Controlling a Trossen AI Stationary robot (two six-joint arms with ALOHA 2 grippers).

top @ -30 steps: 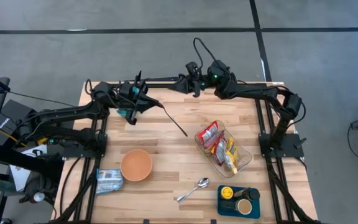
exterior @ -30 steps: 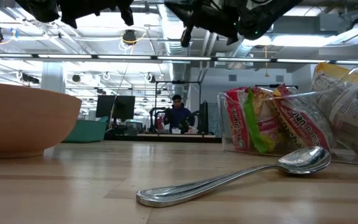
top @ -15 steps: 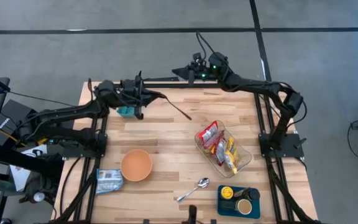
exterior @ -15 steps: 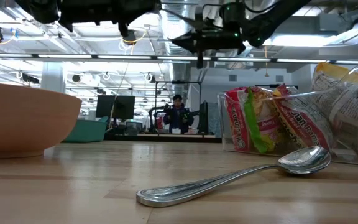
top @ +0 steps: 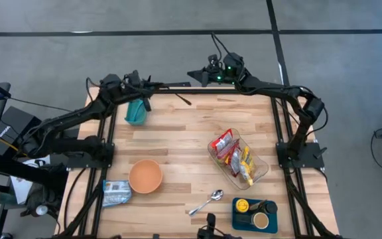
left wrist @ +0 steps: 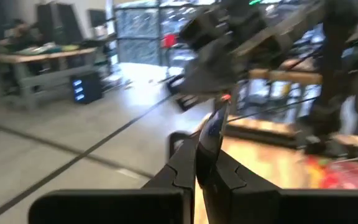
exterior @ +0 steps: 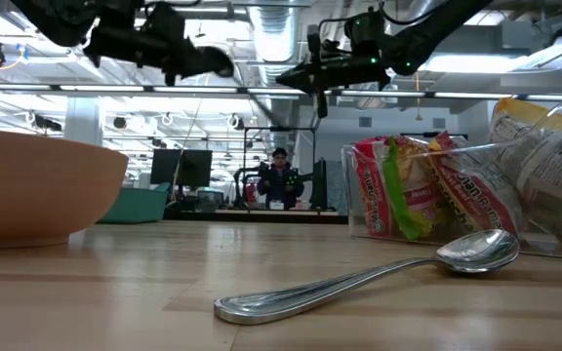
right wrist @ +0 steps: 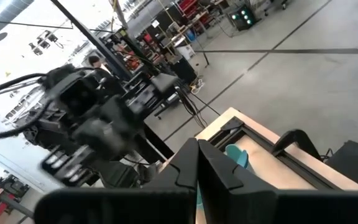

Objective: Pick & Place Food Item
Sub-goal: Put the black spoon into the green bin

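Food packets [top: 234,154]: We see the snack packets in a clear bin [top: 257,174] on the right side of the counter [top: 178,136]. In the low view the red and green packet [exterior: 398,190] leans against the see-through wall.
How they feel: We think the packets are light and soft. They may crinkle and slip. A hard squeeze could crush the food inside.
Where to hold: We think the best spot is the top edge of one packet, where it sticks up out of the bin. A pinch on the flat sealed edge should hold well.
Nearby things: An orange bowl [top: 145,176] sits on the left front part of the counter. A spoon [top: 206,202] lies between the bowl and the bin. A blue packet [top: 117,192] lies just beside the bowl, at the counter's edge. A blue tray [top: 241,217] with small round things sits at the front right corner. A teal cup [top: 135,110] is at the back left.
Left gripper [top: 144,86]: It is up at the back left edge of the counter, well apart from the food. Its fingers [left wrist: 185,165] are closed tight. They hold a long, thin dark utensil.
Right gripper [top: 194,74]: It is over the back edge of the counter, also far from the bin. Its fingers [right wrist: 185,168] are closed and hold nothing.
What is left: We think no packet has been picked up yet. A gripper must open, come to the bin, and pinch one packet.
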